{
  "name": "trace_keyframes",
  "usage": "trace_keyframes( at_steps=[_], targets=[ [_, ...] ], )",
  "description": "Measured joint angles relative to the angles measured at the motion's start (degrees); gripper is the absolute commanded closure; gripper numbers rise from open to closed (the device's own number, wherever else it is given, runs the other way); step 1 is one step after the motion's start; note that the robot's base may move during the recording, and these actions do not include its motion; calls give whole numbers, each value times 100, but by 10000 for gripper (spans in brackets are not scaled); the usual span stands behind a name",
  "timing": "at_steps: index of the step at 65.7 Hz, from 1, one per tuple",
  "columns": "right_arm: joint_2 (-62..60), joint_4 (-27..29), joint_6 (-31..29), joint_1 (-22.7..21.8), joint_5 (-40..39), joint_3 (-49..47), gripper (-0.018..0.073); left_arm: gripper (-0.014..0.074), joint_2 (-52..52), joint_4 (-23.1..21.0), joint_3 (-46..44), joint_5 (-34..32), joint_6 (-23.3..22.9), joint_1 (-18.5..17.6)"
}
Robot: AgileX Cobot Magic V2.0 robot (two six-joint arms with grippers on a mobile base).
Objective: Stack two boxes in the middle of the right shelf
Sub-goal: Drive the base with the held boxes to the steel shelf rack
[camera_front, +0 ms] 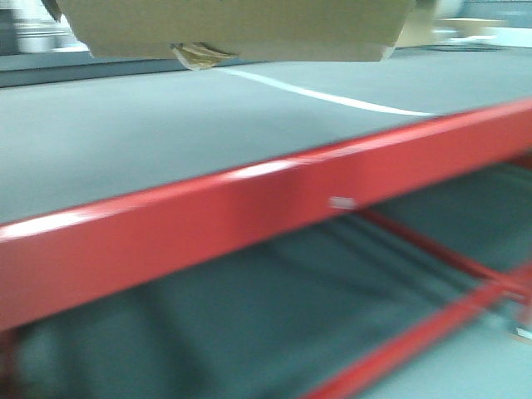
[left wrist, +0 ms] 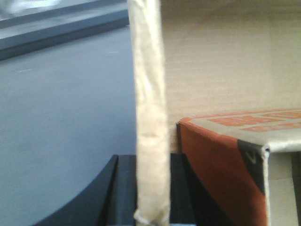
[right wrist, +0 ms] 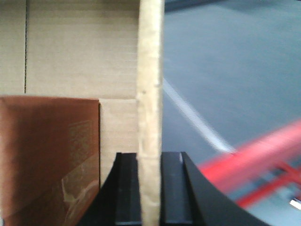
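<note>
The left end effector (left wrist: pixel 151 162) and right end effector (right wrist: pixel 149 162) are clamping walls of the cardboard box (camera_front: pixel 241 25), seemingly above the red shelf beam (camera_front: pixel 249 216), needing level, matched travel.

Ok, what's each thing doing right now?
Cardboard box: lifted above the shelf, open on top.
Left gripper: jaws shut on the box's wall.
Right gripper: jaws shut on the box's wall too.
Red printed box: lying inside the cardboard box.
Tape tuft: crumpled, hanging under the box.
Red shelf: below, box not on it.
</note>
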Motion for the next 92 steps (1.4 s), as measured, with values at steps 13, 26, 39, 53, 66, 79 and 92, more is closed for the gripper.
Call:
trace_keyframes(
  at_steps=[13, 26, 39, 53, 66, 79, 92],
  targets=[
    [0, 0, 0, 0, 0, 0, 727, 708, 0, 0, 0, 0, 0, 0],
    [0, 0, 0, 0, 0, 0, 727, 708, 0, 0, 0, 0, 0, 0],
    [0, 0, 0, 0, 0, 0, 727, 708, 0, 0, 0, 0, 0, 0],
    [0, 0, 0, 0, 0, 0, 727, 708, 0, 0, 0, 0, 0, 0],
    [0, -4, 0, -11, 0, 0, 727, 708, 0, 0, 0, 0, 0, 0],
    [-35, -4, 0, -11, 0, 0, 727, 708, 0, 0, 0, 0, 0, 0],
    [-35, -4, 0, -11, 0, 0, 727, 708, 0, 11, 0, 0, 0, 0]
  ],
)
